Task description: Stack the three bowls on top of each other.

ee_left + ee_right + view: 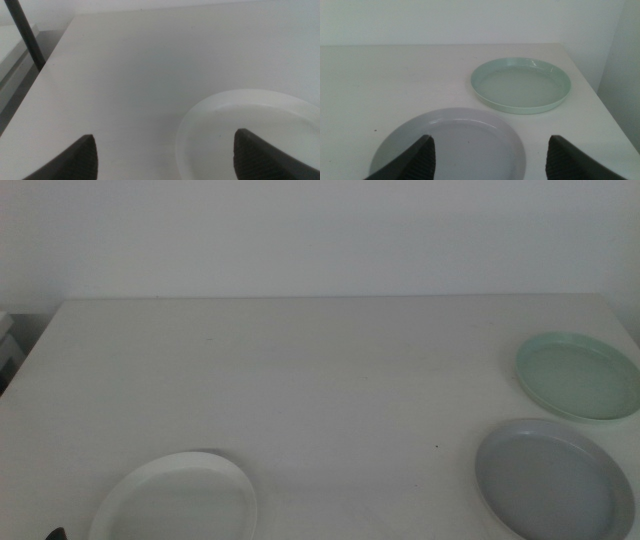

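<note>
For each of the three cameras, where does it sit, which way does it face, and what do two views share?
Middle: above the table, facing forward and down; all three bowls show, and the tip of the left pincer at the bottom left edge.
Left wrist: on the left arm, over the white bowl; the open left pincer shows.
Right wrist: on the right arm, over the grey bowl and mint bowl; the open right pincer shows.
Shared: each wrist's bowls also appear in the middle view.

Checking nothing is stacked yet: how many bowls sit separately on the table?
3, all apart: white bowl near left, grey bowl near right, mint bowl behind the grey one. Nothing seems hidden.
</note>
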